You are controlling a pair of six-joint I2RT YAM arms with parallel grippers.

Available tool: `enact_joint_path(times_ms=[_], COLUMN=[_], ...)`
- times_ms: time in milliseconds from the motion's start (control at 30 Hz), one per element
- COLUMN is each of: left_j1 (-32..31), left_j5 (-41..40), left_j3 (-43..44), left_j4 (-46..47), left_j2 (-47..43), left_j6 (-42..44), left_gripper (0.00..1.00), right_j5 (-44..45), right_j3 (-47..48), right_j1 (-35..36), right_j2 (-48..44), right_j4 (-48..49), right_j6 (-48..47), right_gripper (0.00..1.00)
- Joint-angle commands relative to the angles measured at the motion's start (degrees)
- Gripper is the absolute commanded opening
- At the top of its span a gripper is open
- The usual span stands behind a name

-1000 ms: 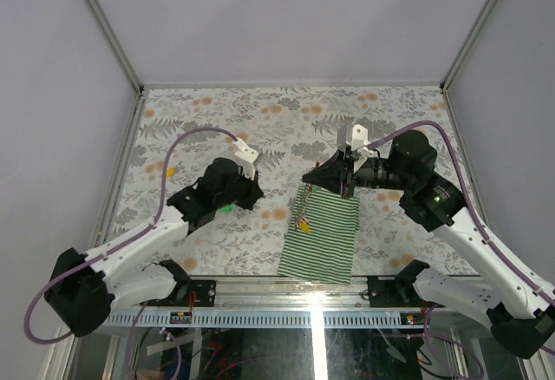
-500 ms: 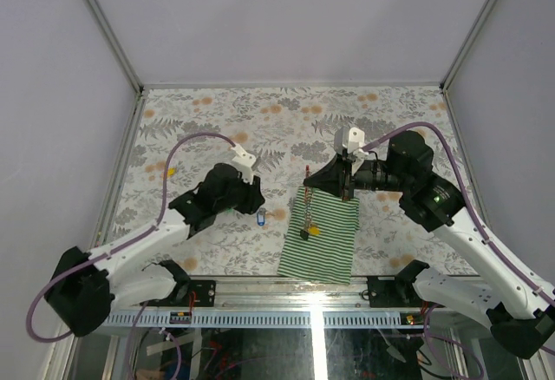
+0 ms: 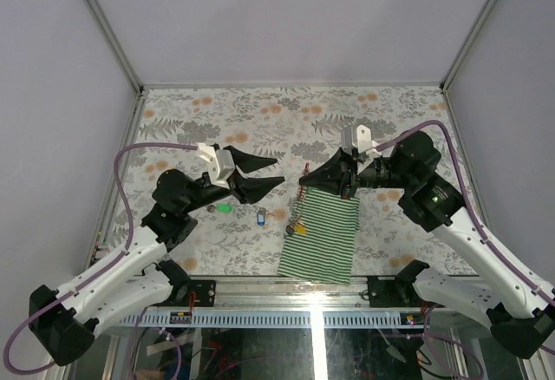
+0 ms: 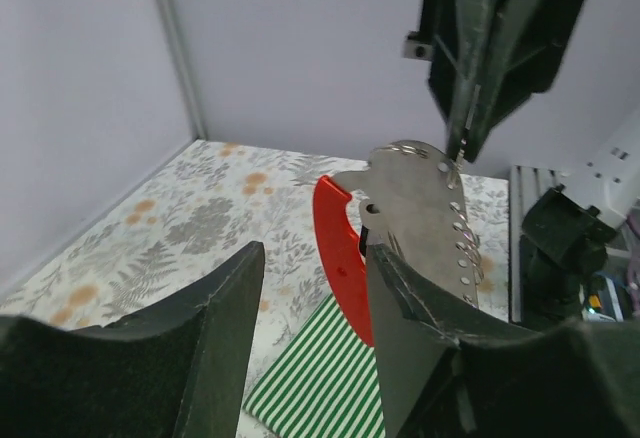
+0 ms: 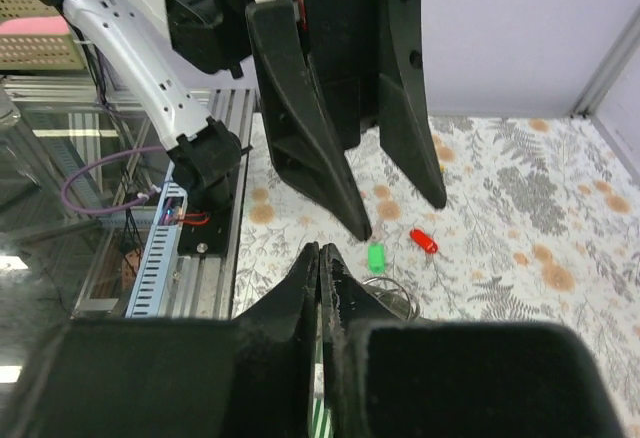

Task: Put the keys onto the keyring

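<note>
My right gripper [image 3: 303, 178] is shut on the top of the keyring [image 3: 297, 205], which hangs over the striped cloth's far-left corner with a yellow-tagged key [image 3: 297, 226] at its lower end. In the left wrist view the keyring [image 4: 425, 213] is a grey holed plate with a red curved clip [image 4: 338, 258], just beyond my open, empty left gripper [image 4: 315, 253]. My left gripper [image 3: 264, 172] is raised off the table and points at it. A green-tagged key [image 3: 224, 208] and a blue-tagged key [image 3: 260, 217] lie on the table below it. The right wrist view shows the green tag [image 5: 376, 256] and a red tag [image 5: 424, 240].
A green-and-white striped cloth [image 3: 323, 239] lies at the near middle of the floral table [image 3: 286, 115], under the right gripper. Grey walls with metal posts enclose the table on three sides. The arm bases and a metal rail [image 3: 286, 315] run along the near edge.
My left gripper has opened, lifted off the table and swung right toward the keyring. The blue-tagged key now lies uncovered on the table. The keyring has swung slightly under the right gripper.
</note>
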Motion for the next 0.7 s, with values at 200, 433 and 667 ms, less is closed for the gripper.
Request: enact_joint_path(times_ms=[200,433,667], left_j1=[-0.15,-1.59,-3.62], left_j5=[14.31,17.37,18.77], left_j3=[1.41,3.04,4.54], left_j4=[16.24,19.02,18.98], left_j2=[2.91,4.59,5.92], left_j6=[0.06,-1.07,-1.01], left_gripper=[0.46,0.42,0.39], right_j5=[-7.70,-8.27,-9.00], right_j3=[0.75,0.96,1.22], right_j1=[0.08,0.08,0.08], right_j2=[0.58,1.15,1.66], right_j4=[11.82,12.46,12.35], right_j6=[3.92,4.28,4.28], right_gripper=[0.00,0.00,0.00])
